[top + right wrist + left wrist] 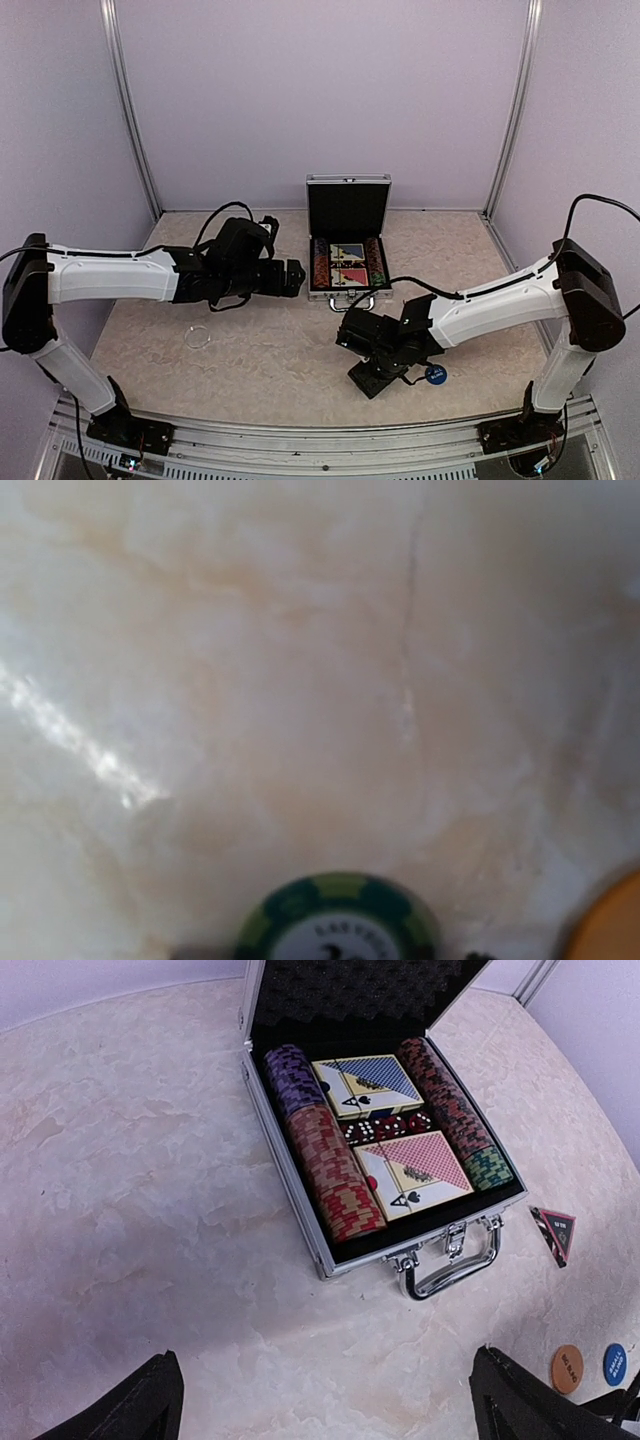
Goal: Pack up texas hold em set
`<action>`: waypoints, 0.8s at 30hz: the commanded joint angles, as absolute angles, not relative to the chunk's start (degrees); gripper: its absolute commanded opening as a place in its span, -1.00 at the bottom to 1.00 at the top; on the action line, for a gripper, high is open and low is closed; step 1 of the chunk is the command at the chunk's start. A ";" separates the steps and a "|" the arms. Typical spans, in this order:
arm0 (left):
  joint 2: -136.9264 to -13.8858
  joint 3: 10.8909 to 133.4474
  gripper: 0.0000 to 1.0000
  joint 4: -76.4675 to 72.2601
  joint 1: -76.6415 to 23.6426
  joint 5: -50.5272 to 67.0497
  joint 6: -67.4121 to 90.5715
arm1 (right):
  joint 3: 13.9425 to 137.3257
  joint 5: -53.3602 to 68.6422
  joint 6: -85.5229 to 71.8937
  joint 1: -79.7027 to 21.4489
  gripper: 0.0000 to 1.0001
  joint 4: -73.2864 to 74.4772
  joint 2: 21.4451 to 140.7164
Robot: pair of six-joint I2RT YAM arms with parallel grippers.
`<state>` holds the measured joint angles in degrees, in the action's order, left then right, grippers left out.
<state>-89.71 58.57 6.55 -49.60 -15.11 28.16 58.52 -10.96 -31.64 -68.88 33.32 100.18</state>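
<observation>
The thin, stiff green chip point(338, 920) is best pinched by its rim. Left gripper point(295, 278) is spread; right gripper point(370, 380) is partly open, though whether it is closing cannot be judged.

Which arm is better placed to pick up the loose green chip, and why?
Right. The right fingers are low over the table, the green chip close under their wrist camera; the left fingers hang open beside the case.

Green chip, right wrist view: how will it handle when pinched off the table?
The chip seems to lie flat on the glossy table, so a pinch will likely skid it rather than catch its thin edge. It looks rigid and unlikely to flex. Being round, it could roll if tipped on edge.
</observation>
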 commanded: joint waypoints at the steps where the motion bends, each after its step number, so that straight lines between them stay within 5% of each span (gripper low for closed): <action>1: -87.66 57.35 0.98 5.97 -49.77 -17.08 29.02 | 58.23 -10.08 -32.40 -69.53 0.22 31.72 101.18; 24: -82.23 54.11 0.98 5.37 -50.38 -16.40 31.38 | 55.35 -7.80 -35.34 -68.29 -0.06 31.12 101.40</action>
